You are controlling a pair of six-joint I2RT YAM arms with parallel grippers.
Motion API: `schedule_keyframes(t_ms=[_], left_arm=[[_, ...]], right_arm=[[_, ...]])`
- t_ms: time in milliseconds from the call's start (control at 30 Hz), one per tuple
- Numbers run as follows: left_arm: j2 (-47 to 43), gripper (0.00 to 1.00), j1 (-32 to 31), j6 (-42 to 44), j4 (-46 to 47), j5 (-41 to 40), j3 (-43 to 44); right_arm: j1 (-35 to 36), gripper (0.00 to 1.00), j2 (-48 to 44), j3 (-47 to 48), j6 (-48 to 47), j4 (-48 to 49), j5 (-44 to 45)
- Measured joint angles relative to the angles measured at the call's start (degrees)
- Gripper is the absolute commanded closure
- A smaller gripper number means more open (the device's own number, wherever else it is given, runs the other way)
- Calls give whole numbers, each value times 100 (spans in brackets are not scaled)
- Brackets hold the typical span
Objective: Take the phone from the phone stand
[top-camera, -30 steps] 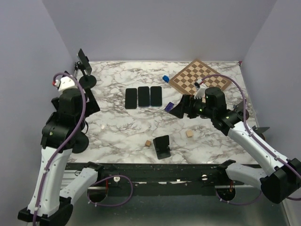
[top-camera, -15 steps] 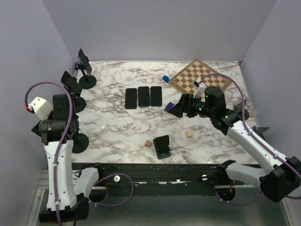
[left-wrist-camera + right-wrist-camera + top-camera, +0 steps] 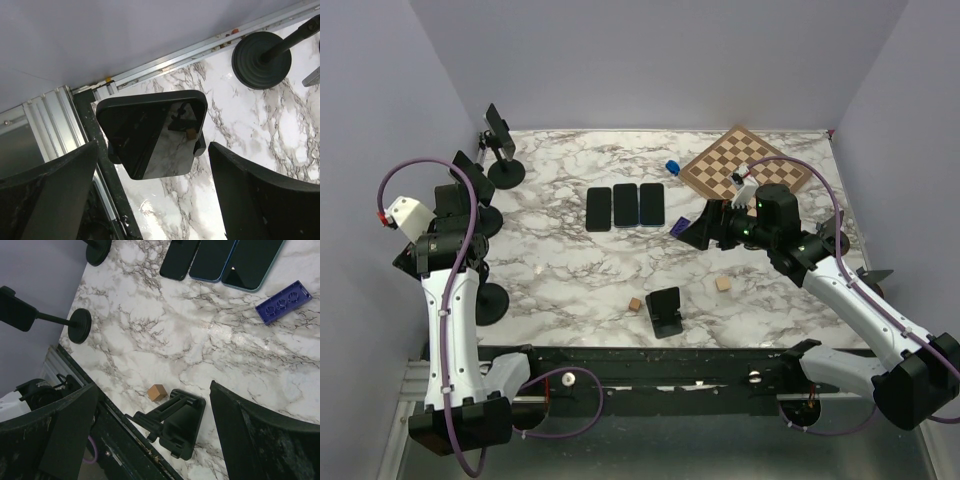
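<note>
Both jaws wide apart, left facing phone [image 3: 150, 132]

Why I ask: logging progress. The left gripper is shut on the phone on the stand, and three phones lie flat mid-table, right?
Not shut: the left wrist view shows the left gripper open, its fingers apart from the phone. Three phones do lie flat mid-table.

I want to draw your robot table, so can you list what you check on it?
Surface: marble table, no spills seen.
Job's things: phone still on its stand.
Clutter: three flat phones, chessboard, small folding stand, two wooden cubes, purple block, blue piece.
Grippers: left gripper, jaws open either side of the phone; right gripper, jaws open, empty.
Cables: purple cables looped over both arms.
Surroundings: lilac walls; metal rails along the table edges, more stands at the left and right sides.
</note>
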Motion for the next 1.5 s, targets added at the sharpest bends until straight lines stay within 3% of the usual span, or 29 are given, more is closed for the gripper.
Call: schedule_keyframes(t_ms=[1033,1167,1300,1500], left_arm=[[289,1,35,-175,868,-708,-420],[356,11,35,-177,957,-739,-549],[369,36,42,-153,1049,-778,-634],[153,63,46,149,1320,-684,-815]], right_arm=[[0,0,339,916,81,-654,-197],[2,0,339,916,177,-651,-216],[9,0,339,916,216,-654,-214],[48,0,339,916,212,-654,-210]])
